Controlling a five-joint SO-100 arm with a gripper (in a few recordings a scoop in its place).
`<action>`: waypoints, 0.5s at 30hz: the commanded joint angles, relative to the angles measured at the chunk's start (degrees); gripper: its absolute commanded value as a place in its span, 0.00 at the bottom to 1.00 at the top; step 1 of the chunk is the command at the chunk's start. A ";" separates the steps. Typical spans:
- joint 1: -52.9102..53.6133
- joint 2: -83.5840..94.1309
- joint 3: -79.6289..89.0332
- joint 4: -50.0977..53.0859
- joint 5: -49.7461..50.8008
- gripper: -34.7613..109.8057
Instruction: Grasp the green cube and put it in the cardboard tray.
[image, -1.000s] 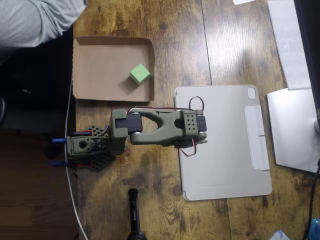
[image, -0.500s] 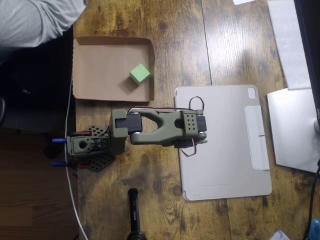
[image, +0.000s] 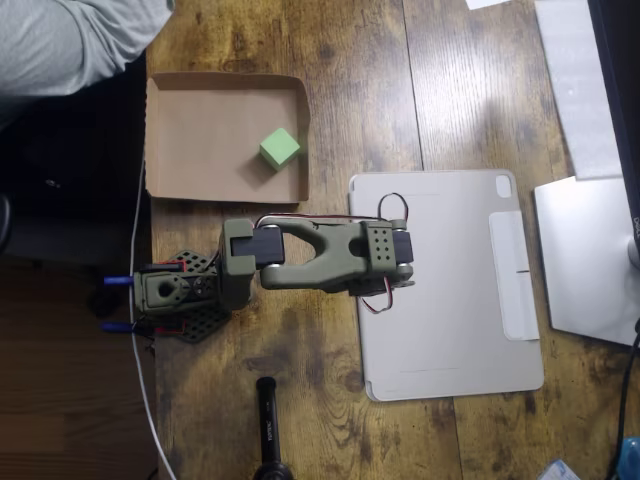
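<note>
The pale green cube (image: 279, 148) lies inside the brown cardboard tray (image: 195, 135), near its right wall, with nothing touching it. The olive-green arm (image: 315, 257) is folded low over the table below the tray, reaching right from its base (image: 170, 295). My gripper (image: 378, 288) is tucked under the arm's middle, left of the grey slab, well apart from the cube. Its fingers are hidden, so I cannot tell whether it is open or shut.
A flat grey tablet-like slab (image: 455, 285) lies right of the arm. A silver device (image: 585, 260) and white paper (image: 575, 80) sit at the right edge. A black cylinder (image: 270, 430) stands at the bottom. A person's grey sleeve (image: 70, 40) is at top left.
</note>
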 joint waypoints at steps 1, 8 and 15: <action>1.05 3.60 0.53 1.41 -0.62 0.30; 1.05 3.87 0.53 1.32 -0.62 0.30; 1.23 4.13 0.70 1.32 -0.70 0.30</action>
